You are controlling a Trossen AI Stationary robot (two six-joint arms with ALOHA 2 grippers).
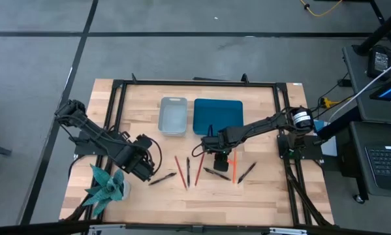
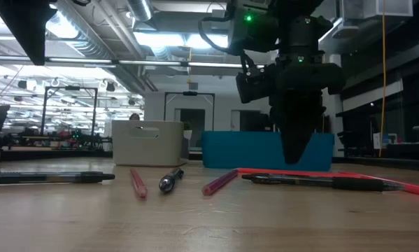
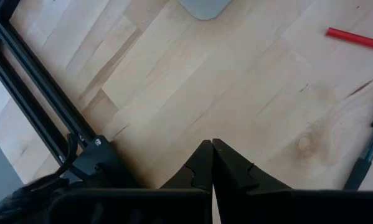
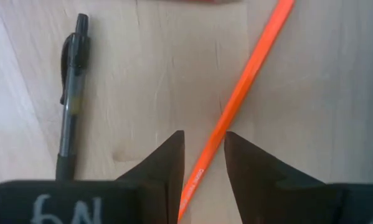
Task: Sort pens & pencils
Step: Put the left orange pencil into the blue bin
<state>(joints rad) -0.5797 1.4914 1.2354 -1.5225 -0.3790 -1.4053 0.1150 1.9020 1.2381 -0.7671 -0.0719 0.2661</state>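
Several black pens and red pencils lie flat in a row on the wooden table point(image 1: 260, 196), near its front. My right gripper point(image 4: 203, 163) points straight down over an orange pencil point(image 4: 242, 81), also lying flat point(image 1: 234, 166). It is open, one finger on each side of the pencil's shaft. A black pen point(image 4: 71, 106) lies beside it. My left gripper point(image 3: 211, 163) is shut, tilted down over bare wood at the left point(image 1: 143, 166), holding nothing. Ahead of it are a red pencil point(image 3: 354, 38) and a black pen point(image 3: 370, 149).
A grey bin point(image 1: 173, 116) and a blue bin point(image 1: 218, 116) stand side by side toward the far edge. A teal plant-like object point(image 1: 107, 186) sits at the front left corner. A black frame point(image 1: 117, 104) rims the table.
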